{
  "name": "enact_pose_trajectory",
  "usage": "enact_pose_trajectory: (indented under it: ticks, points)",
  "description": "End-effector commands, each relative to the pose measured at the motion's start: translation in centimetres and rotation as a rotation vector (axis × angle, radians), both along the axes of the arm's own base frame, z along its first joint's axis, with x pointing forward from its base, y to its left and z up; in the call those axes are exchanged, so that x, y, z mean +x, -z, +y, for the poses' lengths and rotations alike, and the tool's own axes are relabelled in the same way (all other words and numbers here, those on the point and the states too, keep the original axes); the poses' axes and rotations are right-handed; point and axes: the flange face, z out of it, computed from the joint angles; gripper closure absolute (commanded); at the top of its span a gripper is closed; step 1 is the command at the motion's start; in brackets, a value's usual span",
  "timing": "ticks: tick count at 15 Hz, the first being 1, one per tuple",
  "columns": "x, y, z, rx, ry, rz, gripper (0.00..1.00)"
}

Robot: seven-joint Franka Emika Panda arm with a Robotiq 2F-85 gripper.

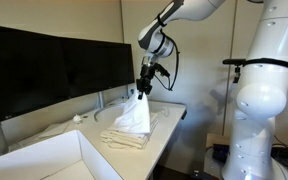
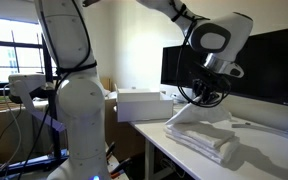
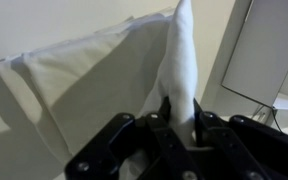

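Observation:
My gripper (image 1: 144, 88) is shut on a white cloth (image 1: 134, 118) and holds one corner of it lifted above the white table (image 1: 169, 125). The cloth hangs down in a cone from the jaws, with its lower end resting on a stack of folded cloths on the table. It also shows in an exterior view (image 2: 206, 133), hanging from the gripper (image 2: 205, 97). In the wrist view the cloth (image 3: 104, 80) runs as a white strip between the black fingers (image 3: 180, 110).
Dark monitors (image 1: 54, 65) stand along the back of the table. A white box (image 1: 44, 160) sits at the near end, also seen in an exterior view (image 2: 144, 104). My white robot body (image 1: 264, 100) stands beside the table. A small white object (image 1: 78, 118) lies near the monitors.

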Motion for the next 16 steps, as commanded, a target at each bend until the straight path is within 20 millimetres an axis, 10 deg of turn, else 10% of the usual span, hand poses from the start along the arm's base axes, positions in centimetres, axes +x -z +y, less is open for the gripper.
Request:
enact_pose_trajectory:
  ticks: [1, 16]
  points:
    - [0.2, -4.7, 1.8, -0.079, -0.063, -0.008, 0.95]
    - [4.5, -17.1, 14.1, -0.292, -0.471, -0.007, 0.95]
